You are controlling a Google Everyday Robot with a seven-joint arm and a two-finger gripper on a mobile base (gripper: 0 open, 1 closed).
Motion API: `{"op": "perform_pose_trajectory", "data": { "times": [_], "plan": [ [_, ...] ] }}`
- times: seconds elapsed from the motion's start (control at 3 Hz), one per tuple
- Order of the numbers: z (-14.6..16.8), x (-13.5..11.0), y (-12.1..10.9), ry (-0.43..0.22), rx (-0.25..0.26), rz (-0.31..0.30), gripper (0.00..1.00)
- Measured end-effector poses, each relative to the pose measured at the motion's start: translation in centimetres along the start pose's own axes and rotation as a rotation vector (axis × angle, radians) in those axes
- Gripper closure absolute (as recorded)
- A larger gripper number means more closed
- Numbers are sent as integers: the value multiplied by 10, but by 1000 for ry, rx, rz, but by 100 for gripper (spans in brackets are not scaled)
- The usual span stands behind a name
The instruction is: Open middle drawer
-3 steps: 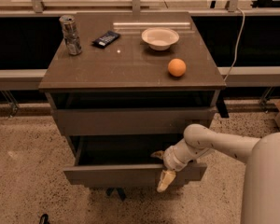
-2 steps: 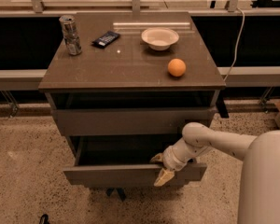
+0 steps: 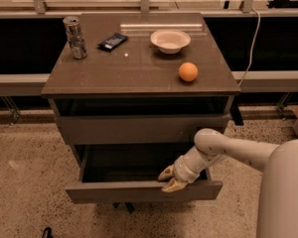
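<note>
One drawer stands open: the middle drawer [image 3: 114, 191], seen low on the cabinet [image 3: 139, 78], with its flat handleless front panel drawn forward of the cabinet face and its plain, shadowed inside laid bare. At the top rim of that front panel, right of centre, the gripper [image 3: 169, 179] is placed, touching the panel; it is clasped on the rim. The gripper is carried by a pale arm [image 3: 228, 150] that reaches in from the right, where the rounded robot body [image 3: 285, 192] fills the lower right corner. Just above the open drawer a shut drawer front [image 3: 139, 129] is seen, and over it a dark gap lies under the cabinet top. On the top four things are set well apart: a metal can [image 3: 75, 36] upright at the back left, a dark packet [image 3: 112, 41] lying flat beside it, a white bowl [image 3: 170, 40] at the back right of centre, and an orange [image 3: 188, 72] nearer the front right. A pale cable [image 3: 252, 38] hangs down behind the cabinet's right side. The cabinet stands on a speckled floor [image 3: 25, 182]
</note>
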State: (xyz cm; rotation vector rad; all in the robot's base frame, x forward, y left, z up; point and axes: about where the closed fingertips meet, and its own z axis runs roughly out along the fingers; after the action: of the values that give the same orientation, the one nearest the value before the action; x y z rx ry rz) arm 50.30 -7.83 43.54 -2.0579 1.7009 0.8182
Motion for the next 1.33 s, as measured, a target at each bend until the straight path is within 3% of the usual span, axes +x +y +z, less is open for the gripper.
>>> {"op": "perform_pose_trajectory", "data": {
  "times": [0.33,0.67,1.33],
  "plan": [
    [0,-8,19,-13,-33,11,100],
    [-5,-21,37,-21,-95,-2,100],
    [-3,-21,38,-23,-101,-2,50]
  ]
}}
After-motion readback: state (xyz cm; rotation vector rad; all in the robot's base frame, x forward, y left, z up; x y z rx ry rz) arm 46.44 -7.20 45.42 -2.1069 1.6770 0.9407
